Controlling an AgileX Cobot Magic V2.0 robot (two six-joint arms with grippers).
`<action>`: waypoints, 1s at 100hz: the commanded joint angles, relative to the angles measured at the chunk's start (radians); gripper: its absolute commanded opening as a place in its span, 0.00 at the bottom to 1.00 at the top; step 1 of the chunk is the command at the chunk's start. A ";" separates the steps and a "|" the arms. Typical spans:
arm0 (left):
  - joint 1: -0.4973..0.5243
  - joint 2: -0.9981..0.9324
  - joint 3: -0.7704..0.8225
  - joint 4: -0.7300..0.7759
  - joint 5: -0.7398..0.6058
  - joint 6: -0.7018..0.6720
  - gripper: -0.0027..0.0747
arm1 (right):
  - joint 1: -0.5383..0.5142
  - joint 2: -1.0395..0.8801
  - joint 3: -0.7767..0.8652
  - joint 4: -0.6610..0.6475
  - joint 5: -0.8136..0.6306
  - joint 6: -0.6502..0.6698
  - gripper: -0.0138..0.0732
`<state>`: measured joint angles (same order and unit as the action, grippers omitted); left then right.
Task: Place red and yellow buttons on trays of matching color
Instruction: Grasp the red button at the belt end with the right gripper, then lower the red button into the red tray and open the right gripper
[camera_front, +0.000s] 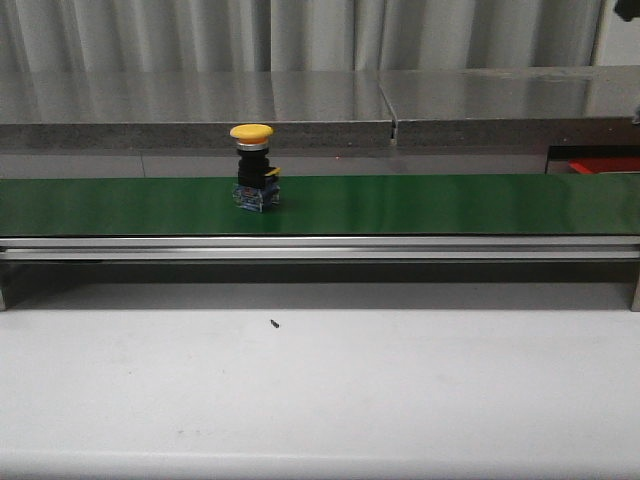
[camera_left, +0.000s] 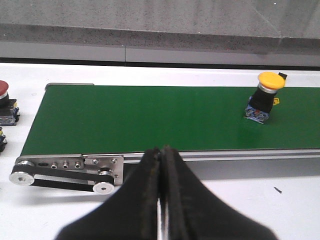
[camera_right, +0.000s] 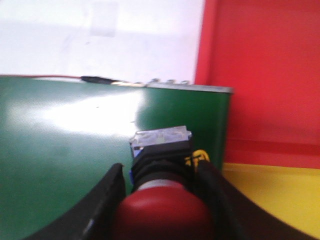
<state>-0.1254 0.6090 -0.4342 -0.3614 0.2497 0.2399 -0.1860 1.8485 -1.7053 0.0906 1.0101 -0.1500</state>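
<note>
The right gripper (camera_right: 165, 200) clamps 1 red button (camera_right: 162, 212) above the belt (camera_right: 60, 150) end, beside the red tray (camera_right: 265, 70). The left gripper (camera_left: 161, 200) is closed, empty. A yellow button (camera_front: 254, 168) stands mid-belt. Early release could drop red onto the adjoining yellow tray (camera_right: 275, 195).

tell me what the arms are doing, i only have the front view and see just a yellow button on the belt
Observer: The right gripper is shut on a red button, near the belt's end.
Operator: trays anywhere near it
Observer: Yes, a red tray and a yellow tray lie just past that end.
Operator: and the left
Observer: The left gripper is shut and empty, in front of the belt.
Operator: more buttons waiting
Observer: Another red button sits off the belt's far end, beside the left arm.
</note>
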 joint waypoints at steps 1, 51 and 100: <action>0.000 -0.003 -0.029 -0.014 -0.077 0.000 0.01 | -0.067 0.010 -0.102 0.007 0.019 0.001 0.29; 0.000 -0.003 -0.029 -0.014 -0.077 0.000 0.01 | -0.228 0.412 -0.544 0.126 0.227 0.001 0.29; 0.000 -0.003 -0.029 -0.014 -0.077 0.000 0.01 | -0.228 0.483 -0.544 0.127 0.226 0.000 0.29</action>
<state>-0.1254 0.6090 -0.4342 -0.3614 0.2497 0.2399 -0.4106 2.3894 -2.2186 0.1991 1.2358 -0.1453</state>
